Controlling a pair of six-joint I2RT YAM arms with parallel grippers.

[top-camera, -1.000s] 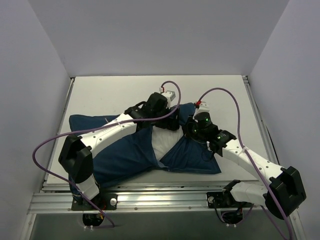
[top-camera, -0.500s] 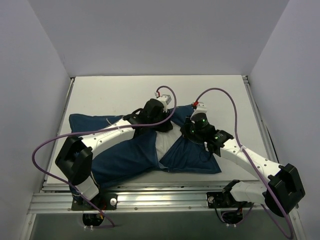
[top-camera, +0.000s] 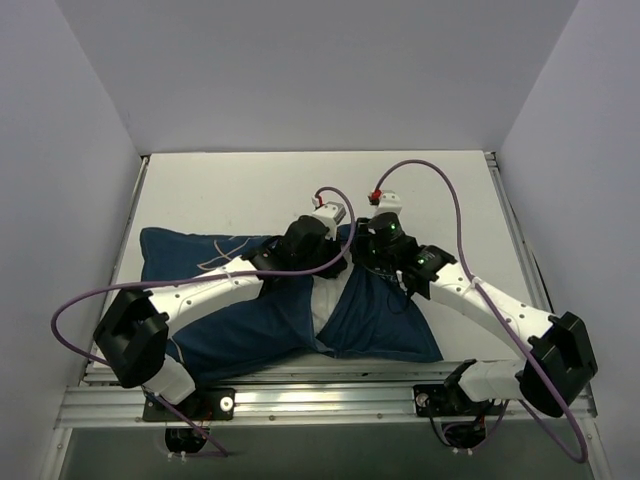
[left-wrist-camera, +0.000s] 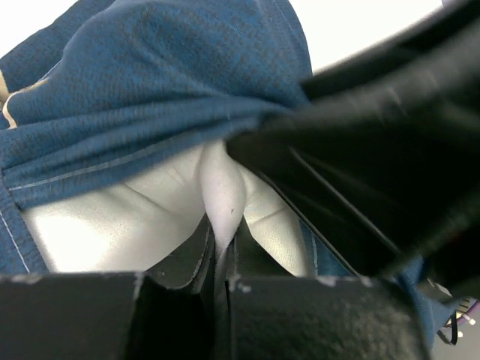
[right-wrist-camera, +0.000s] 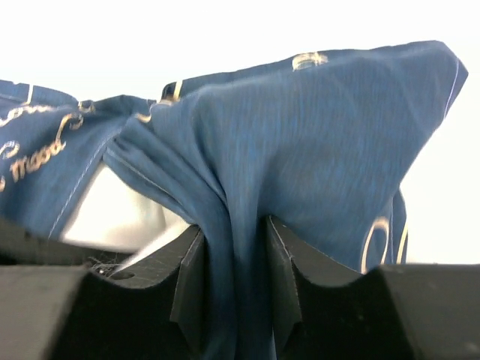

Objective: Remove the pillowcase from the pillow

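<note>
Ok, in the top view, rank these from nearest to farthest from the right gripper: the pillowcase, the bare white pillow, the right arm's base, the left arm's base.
1. pillowcase: between the right gripper's fingers, jaws partly open.
2. pillow: bare white strip just to its left, toward the near edge.
3. right arm's base: near edge, right.
4. left arm's base: near edge, far left.

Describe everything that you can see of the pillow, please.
The pillow is plain white and looks soft and smooth. Most of it is hidden inside the navy pillowcase. From above, only a narrow white strip shows at the case's opening. In the left wrist view, a raised fold of the pillow is pinched between the left fingers, and the stitched edge of the pillowcase drapes over it just above the fold.
</note>
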